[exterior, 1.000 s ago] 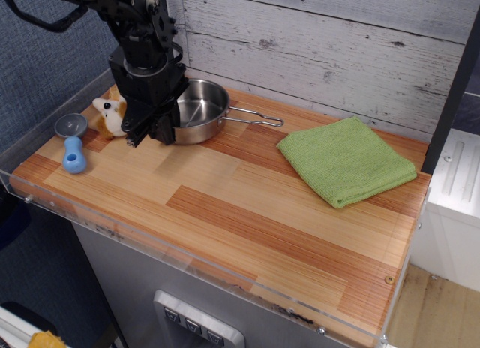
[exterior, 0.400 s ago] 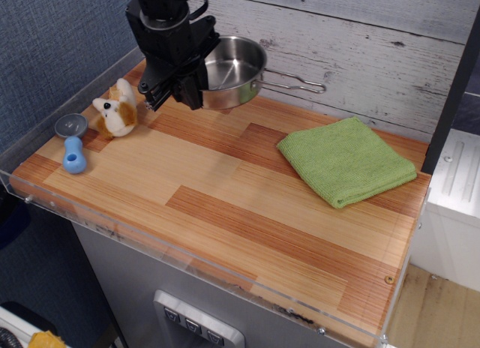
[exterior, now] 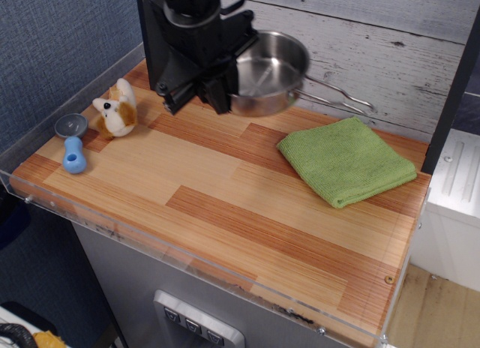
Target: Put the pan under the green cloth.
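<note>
One pan [exterior: 268,74] is held by its left rim in the closed gripper [exterior: 214,93], above the table's [exterior: 225,213] back edge. The green cloth [exterior: 345,160] lies flat to its right, apart.

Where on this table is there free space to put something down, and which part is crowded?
The wide wooden middle of the table, between the blue toy and the green cloth, is bare, down to the front edge. A wide bare area lies in front of the cloth. The back left is crowded: it holds the stuffed animal and grey disc.
</note>
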